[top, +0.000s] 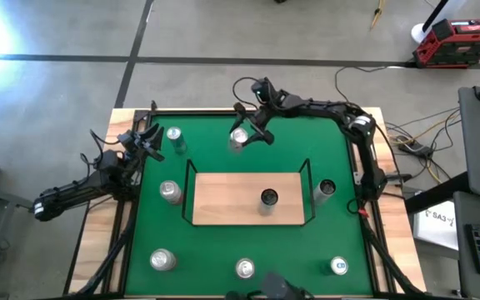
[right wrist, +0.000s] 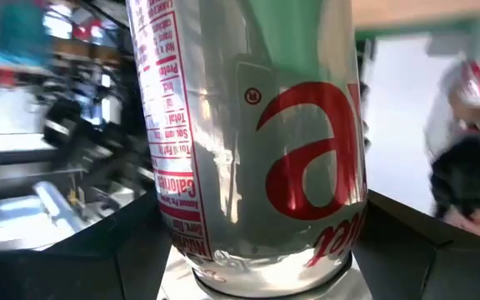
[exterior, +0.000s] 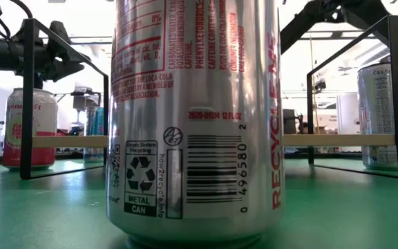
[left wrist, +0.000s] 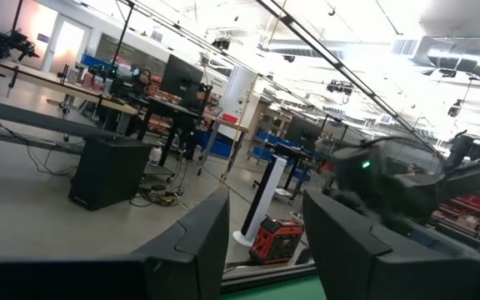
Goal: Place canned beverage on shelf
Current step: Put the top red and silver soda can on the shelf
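At the near edge of the green table (top: 223, 258), three cans are seen standing: a silver can (top: 163, 260) at about seven o'clock from the shelf, a silver diet cola can (top: 245, 268) at six o'clock, and a can with a blue top (top: 338, 266) at about five o'clock. In the low view the diet cola can (exterior: 195, 117) fills most of the frame, its barcode and recycling mark turned toward the camera.

The shelf (top: 244, 198), a light-wood board edged by a black wire rail, is found at the middle of the table. One dark-topped can (top: 269, 198) is seen upright on the board, right of its centre. Just outside the rail at three o'clock a slim can (top: 325, 190) stands on the felt, and at nine o'clock another silver can (top: 169, 192) stands beside the rail.

Farther off, at about twelve o'clock from the shelf, the right gripper (top: 242, 136) is seen with its jaws closed narrowly around a silver canned beverage (top: 239, 139) with red lettering; in the right wrist view the can (right wrist: 252, 142) is held between the two dark fingers (right wrist: 407, 242). The can is lifted off the felt.

At about ten o'clock, near the far left corner, a green-topped can (top: 174, 136) stands alone. The left gripper (top: 148, 142) is parked just left of it, its jaws partly open on nothing.
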